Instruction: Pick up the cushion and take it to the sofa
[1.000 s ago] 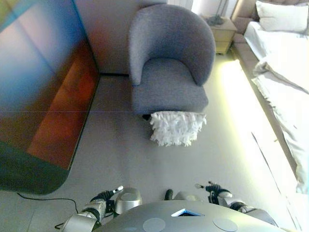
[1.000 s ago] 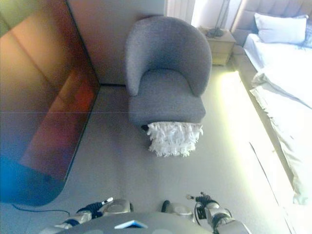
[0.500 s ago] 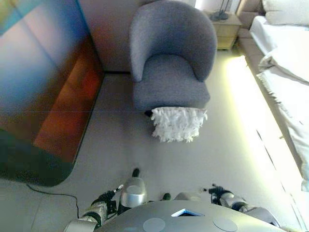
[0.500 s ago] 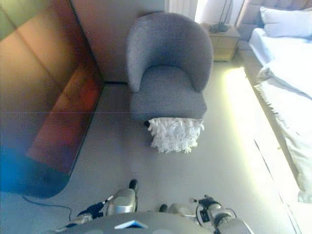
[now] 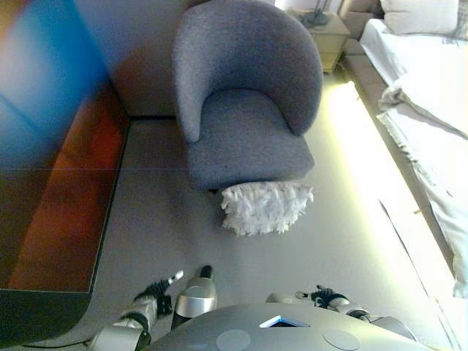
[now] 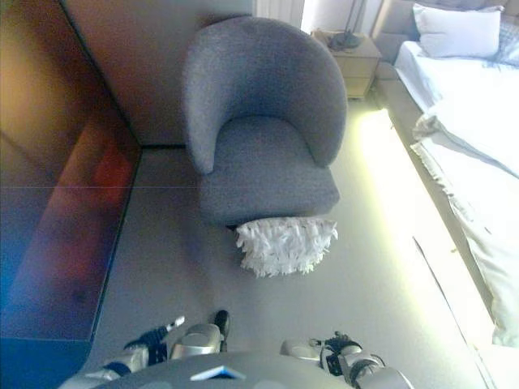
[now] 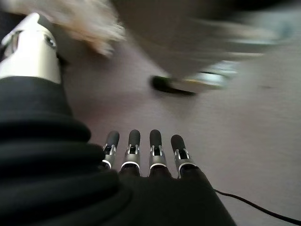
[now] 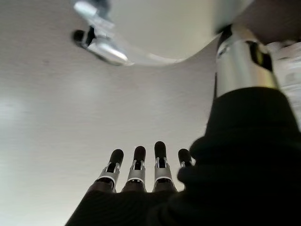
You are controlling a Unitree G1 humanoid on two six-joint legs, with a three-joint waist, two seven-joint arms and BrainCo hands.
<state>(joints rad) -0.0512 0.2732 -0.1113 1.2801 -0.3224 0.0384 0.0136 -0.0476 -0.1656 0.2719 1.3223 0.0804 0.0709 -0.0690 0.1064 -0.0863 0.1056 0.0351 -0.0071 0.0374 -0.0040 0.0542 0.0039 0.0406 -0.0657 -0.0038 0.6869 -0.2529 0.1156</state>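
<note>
The white fringed cushion [image 5: 265, 208] lies on the floor at my twelve o'clock, touching the front edge of the grey armchair [image 5: 245, 102]. My left hand [image 7: 141, 153] and right hand [image 8: 141, 167] hang low, fingers straight and holding nothing. I should close in squarely (chair straight behind it), then reach with both hands.

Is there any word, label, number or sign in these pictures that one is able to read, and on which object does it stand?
None: no readable text shows in any view.
The white fringed cushion, the grey armchair, the bed and the nightstand bear no visible print.
The left hand and right hand, both open and empty, show no markings.
</note>
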